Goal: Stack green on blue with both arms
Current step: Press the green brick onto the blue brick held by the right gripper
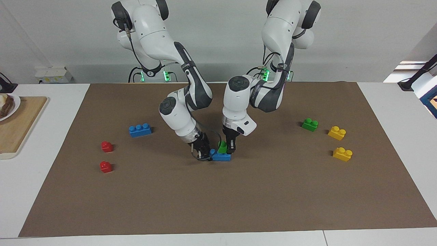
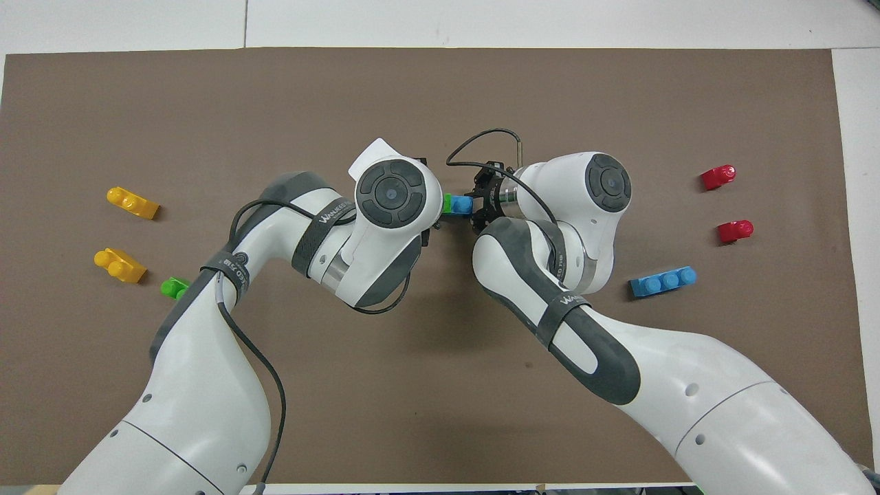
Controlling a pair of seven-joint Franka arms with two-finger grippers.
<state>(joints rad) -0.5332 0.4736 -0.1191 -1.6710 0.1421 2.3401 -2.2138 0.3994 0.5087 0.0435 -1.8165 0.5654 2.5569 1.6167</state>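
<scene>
green brick [image 1: 223, 147] in left gripper [image 1: 229, 147], on blue brick [image 1: 222, 156]

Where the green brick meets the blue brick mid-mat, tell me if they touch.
Touching. In the facing view the green brick sits directly on the blue brick, no gap between them.

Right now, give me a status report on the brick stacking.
Left gripper shut on green brick. Right gripper shut on blue brick. Green sits on blue. Nothing blocking.

Bright bricks on a brown mat [image 1: 218, 205]

Green brick [image 1: 222, 147] atop blue brick [image 1: 222, 156]; red bricks [image 1: 106, 146], yellow bricks [image 1: 337, 132]; arms white, apparently dark-grey banded.
</scene>
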